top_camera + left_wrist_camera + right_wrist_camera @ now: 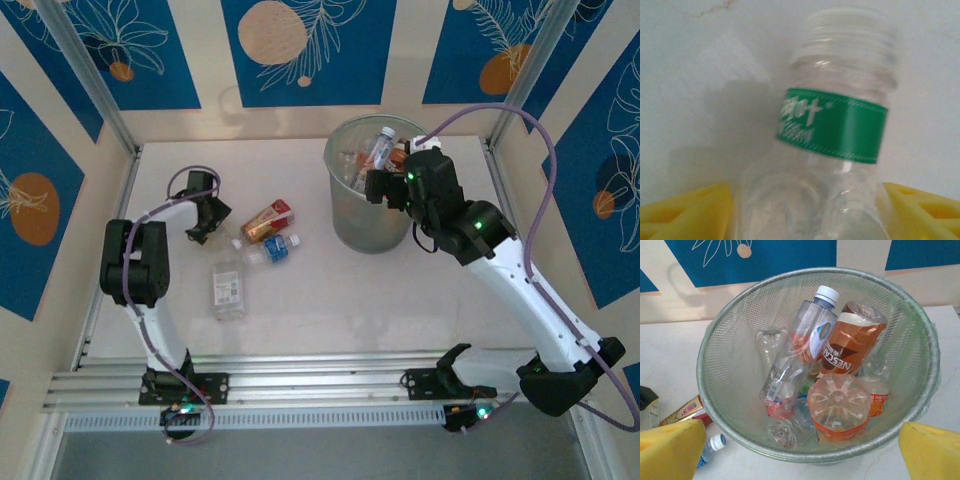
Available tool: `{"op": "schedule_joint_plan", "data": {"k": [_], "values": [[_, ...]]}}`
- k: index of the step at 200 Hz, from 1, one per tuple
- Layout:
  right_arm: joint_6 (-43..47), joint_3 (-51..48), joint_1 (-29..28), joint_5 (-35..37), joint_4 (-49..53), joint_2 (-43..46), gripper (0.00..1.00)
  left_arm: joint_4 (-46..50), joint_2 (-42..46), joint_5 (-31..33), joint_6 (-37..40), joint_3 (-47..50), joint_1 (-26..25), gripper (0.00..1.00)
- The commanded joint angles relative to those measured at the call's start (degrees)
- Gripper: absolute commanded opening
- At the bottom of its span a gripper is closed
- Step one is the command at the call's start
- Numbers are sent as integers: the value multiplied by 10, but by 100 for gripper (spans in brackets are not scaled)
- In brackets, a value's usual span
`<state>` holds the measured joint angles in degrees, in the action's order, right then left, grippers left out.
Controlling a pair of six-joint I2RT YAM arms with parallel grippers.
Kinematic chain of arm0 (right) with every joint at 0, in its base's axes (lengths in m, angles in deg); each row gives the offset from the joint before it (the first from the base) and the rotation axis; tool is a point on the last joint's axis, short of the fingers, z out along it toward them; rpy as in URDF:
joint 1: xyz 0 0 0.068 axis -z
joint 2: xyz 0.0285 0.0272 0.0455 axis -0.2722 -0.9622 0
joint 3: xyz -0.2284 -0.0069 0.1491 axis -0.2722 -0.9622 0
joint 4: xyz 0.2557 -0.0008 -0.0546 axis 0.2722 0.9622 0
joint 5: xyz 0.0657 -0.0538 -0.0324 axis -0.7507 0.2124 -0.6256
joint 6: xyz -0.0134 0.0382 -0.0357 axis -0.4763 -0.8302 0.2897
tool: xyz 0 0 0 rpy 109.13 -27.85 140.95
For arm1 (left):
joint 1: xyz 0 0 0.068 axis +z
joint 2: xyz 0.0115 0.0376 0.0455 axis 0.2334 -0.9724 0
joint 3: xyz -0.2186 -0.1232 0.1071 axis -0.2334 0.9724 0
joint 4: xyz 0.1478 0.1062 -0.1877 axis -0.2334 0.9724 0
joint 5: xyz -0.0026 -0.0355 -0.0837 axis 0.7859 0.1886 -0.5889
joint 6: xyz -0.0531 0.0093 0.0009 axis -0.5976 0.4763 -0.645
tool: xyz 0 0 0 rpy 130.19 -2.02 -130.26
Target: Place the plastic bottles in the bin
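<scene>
Our mesh bin (732, 357) holds amber and clear bottles (840, 407) under the wide-open right gripper (800, 454); left gripper (807, 216) flanks green-labelled bottle (835, 125), grip unclear.

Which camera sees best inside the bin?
The right wrist view: it looks down into the bin, bottles plain. The top external view shows the bin small, the right gripper partly covering it.

The white table (400, 300) is occupied by the mesh bin (360, 228), set upright at the far right, and by three bottles laid left of it: an amber-red bottle (267, 220), a blue-labelled bottle (272, 249) just beside it, and a clear bottle (228, 285) nearest.
</scene>
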<state>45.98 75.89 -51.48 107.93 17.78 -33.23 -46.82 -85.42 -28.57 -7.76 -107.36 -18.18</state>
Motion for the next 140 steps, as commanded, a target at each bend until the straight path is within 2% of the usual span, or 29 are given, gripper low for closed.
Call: {"op": "schedule_joint_plan", "data": {"k": [1,65,140], "values": [[-13,-7,-4,16,-17,12,99,30,-12,26,10,-22,-4,69],[-11,-8,-4,16,-16,19,99,60,10,82,67,-76,-4,53],[-7,-10,-4,0,-34,10,99,54,131,110,167,-85,-18,52]]}}
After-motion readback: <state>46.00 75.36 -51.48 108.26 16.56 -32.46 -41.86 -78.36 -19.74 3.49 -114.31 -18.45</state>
